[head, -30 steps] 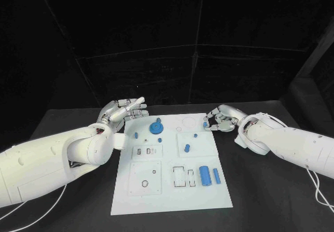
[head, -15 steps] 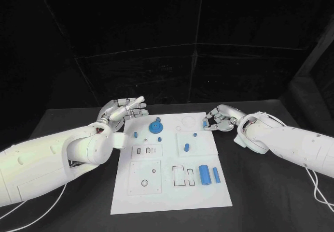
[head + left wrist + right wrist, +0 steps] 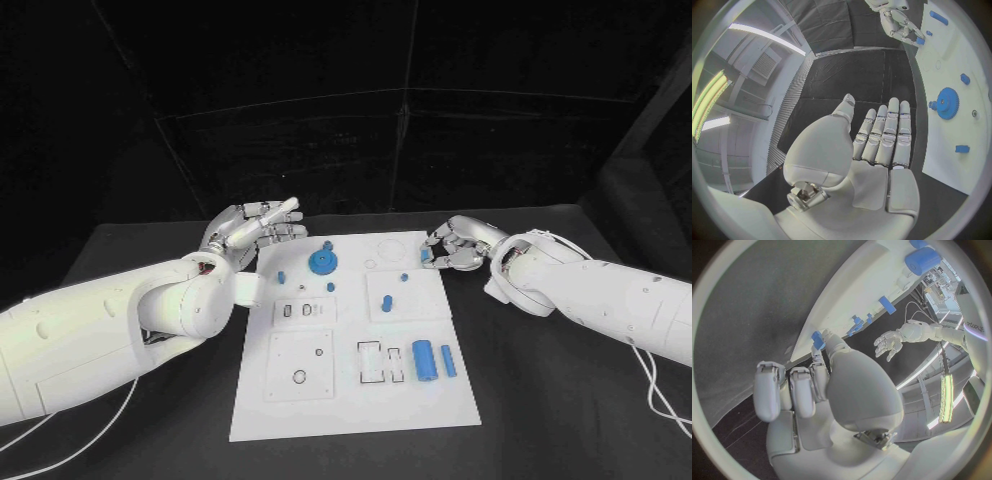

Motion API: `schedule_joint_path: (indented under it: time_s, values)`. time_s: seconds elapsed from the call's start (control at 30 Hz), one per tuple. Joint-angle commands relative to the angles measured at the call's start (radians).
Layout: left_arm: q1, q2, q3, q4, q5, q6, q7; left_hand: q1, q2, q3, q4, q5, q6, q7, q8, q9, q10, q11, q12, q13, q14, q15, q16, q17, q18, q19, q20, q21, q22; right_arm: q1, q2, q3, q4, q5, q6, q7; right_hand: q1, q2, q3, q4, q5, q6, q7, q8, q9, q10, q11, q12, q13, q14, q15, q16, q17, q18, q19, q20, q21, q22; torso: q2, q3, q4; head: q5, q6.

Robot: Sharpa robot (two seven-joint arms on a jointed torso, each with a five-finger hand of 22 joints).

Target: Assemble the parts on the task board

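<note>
The white task board lies in the middle of the black table. My right hand is at the board's far right edge and pinches a small blue part between thumb and a finger; the same part shows in the left wrist view. My left hand hovers off the board's far left corner, palm flat and fingers straight, holding nothing. A blue gear stands on the far part of the board, close to the left hand. A blue cylinder and a thin blue bar lie on the near right.
Several small blue pieces lie on the board, among them an oblong one mid-right and a tab at the left edge. White plates with cut-outs sit on the near left. Black table surrounds the board.
The right hand with its blue part has stayed put at the board's far right edge. The left hand has stayed put.
</note>
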Motion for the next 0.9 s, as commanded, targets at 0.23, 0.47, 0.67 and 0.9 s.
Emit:
schedule_joint_path:
  time_s: [0.23, 0.47, 0.67, 0.9]
  values:
    - [0.002, -0.001, 0.001, -0.001, -0.002, 0.013, 0.004, 0.009, 0.006, -0.005, -0.003, 0.001, -0.006, 0.014, -0.006, 0.000, -0.007, 0.000, -0.005, -0.001, -0.007, -0.001, -0.007, 0.001, 0.006, 0.006, 0.000, -0.006, -0.001, 0.001, 0.006, 0.000, 0.000, -0.011, -0.027, -0.023, 0.001, 0.025, 0.026, -0.005, -0.007, 0.043, -0.012, 0.017, 0.003, 0.010, -0.011, 0.007, 0.099, 0.092, -0.016, -0.001, 0.200, -0.016, 0.002, -0.014, 0.002, 0.044, 0.000, 0.0004, 0.0005, 0.000, -0.004]
    - [0.002, -0.002, 0.001, -0.003, -0.002, 0.013, 0.002, 0.009, 0.006, -0.005, -0.003, 0.001, -0.006, 0.014, -0.006, 0.000, -0.007, 0.000, -0.005, -0.001, -0.007, -0.001, -0.007, 0.001, 0.006, 0.006, 0.000, -0.006, -0.001, 0.001, 0.009, 0.000, 0.005, -0.012, -0.069, -0.037, 0.001, 0.044, 0.050, -0.009, -0.039, 0.070, -0.025, 0.029, 0.006, 0.016, -0.022, 0.013, 0.105, 0.092, -0.026, 0.000, 0.202, -0.016, 0.004, -0.023, 0.003, 0.047, 0.000, 0.0004, -0.0003, 0.001, -0.005]
    - [0.002, -0.004, 0.001, -0.002, -0.002, 0.014, 0.002, 0.009, 0.007, -0.005, -0.003, 0.001, -0.006, 0.014, -0.006, 0.000, -0.007, 0.000, -0.005, -0.001, -0.007, -0.001, -0.007, 0.002, 0.006, 0.007, 0.000, -0.006, -0.001, 0.001, 0.003, 0.000, 0.026, -0.010, -0.116, -0.045, 0.001, 0.050, 0.059, -0.010, -0.040, 0.073, -0.027, 0.030, 0.005, 0.018, -0.024, 0.014, 0.106, 0.092, -0.028, 0.000, 0.202, -0.016, 0.004, -0.026, 0.003, 0.046, 0.000, 0.0010, 0.0001, 0.003, -0.005]
    - [0.002, -0.010, 0.001, 0.000, -0.002, 0.013, 0.002, 0.009, 0.007, -0.005, -0.003, 0.001, -0.006, 0.014, -0.006, 0.000, -0.007, 0.000, -0.005, -0.001, -0.007, -0.001, -0.007, 0.002, 0.006, 0.007, 0.000, -0.006, -0.001, 0.003, -0.042, 0.001, 0.142, 0.003, -0.146, -0.086, -0.013, 0.061, 0.081, -0.006, -0.032, 0.053, -0.021, 0.016, -0.001, 0.011, -0.020, 0.001, 0.097, 0.092, -0.027, -0.002, 0.200, -0.016, 0.003, -0.028, 0.001, 0.044, -0.003, -0.0022, 0.0009, 0.006, -0.004]
